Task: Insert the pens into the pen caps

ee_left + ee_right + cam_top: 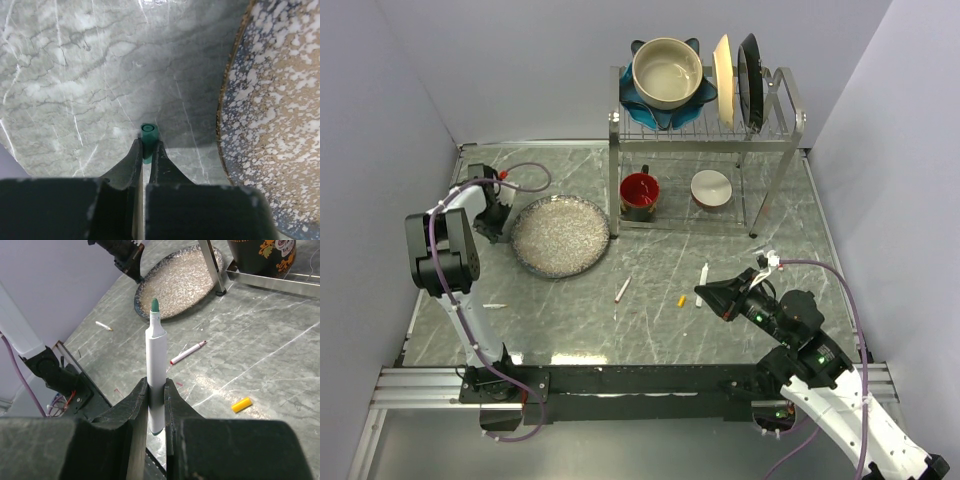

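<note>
My left gripper sits at the left edge of the speckled plate; in the left wrist view it is shut on a green pen cap, open end pointing away, just above the table. My right gripper is shut on a white pen with a bare green tip, which stands upright between the fingers. A red-ended pen and a yellow cap lie on the table in the middle. Another white pen lies near the left arm. The red cap is not visible.
A speckled plate lies left of centre, close to the left gripper. A metal dish rack at the back holds a bowl and plates on top, with a red mug and a white bowl below.
</note>
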Robot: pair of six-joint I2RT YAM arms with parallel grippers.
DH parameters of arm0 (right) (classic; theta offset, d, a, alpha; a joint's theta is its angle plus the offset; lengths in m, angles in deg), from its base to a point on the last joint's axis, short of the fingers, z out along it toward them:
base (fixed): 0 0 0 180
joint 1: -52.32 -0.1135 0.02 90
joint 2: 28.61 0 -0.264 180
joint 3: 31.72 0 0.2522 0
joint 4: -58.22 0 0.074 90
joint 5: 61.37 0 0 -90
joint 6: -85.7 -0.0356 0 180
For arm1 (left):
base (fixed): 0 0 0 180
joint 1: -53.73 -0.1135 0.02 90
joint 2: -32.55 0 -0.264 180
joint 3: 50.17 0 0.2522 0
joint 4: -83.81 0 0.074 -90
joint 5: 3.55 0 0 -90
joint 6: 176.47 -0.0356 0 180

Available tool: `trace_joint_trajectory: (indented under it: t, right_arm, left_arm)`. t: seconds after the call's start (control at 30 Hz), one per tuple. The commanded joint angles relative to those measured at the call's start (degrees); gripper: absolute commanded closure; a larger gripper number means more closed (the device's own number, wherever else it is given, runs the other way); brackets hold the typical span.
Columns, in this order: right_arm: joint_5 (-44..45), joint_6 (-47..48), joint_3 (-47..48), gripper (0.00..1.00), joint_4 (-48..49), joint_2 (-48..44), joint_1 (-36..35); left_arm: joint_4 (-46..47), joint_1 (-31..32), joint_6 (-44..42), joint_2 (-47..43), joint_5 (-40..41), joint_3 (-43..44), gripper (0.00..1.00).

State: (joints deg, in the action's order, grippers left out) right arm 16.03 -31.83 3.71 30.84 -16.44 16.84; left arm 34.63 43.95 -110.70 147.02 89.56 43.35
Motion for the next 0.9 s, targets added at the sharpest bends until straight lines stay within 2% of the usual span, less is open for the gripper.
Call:
trace_joint_trajectory:
  t: [0.0,0.17,0.43,0.6,0.7,0.8,0.83,0.87]
  right_arm:
    - [0.5,0.5,3.7,1.00,0.2,-0.4,-0.5]
    - [0.5,0.3,5.6,1.00,-1.5,0.0,-0.5]
    - [0.8,-0.8,8.5,1.00,-4.6,1.6,-0.3]
    - [4.0,-0.8,10.6,1.00,-7.9,2.2,-0.4]
    - [5.6,-1.2,11.7,1.00,-8.9,1.9,-0.5]
    - [5.3,-1.7,11.8,1.00,-8.4,2.5,-0.5]
    - [4.5,-2.0,11.6,1.00,-7.9,2.7,-0.5]
    - [4.0,-2.4,11.3,1.00,-6.3,2.8,-0.5]
  left_arm:
    - [-3.5,-0.4,3.7,3.4,-4.3,-1.3,0.99]
    - [-4.1,-0.4,4.6,-0.8,-4.2,-1.5,0.99]
    - [-4.2,-0.5,8.3,-11.3,-9.3,0.6,0.99]
    - [-2.4,0.1,9.5,-20.9,-22.5,-3.3,0.99]
    - [0.1,0.5,11.0,-26.9,-25.3,-6.1,0.99]
    - [2.5,2.9,13.1,-32.5,-33.8,-9.4,0.99]
    - [4.8,3.7,14.7,-34.6,-40.1,-11.5,0.99]
    - [11.8,5.5,16.9,-39.0,-42.7,-13.9,0.99]
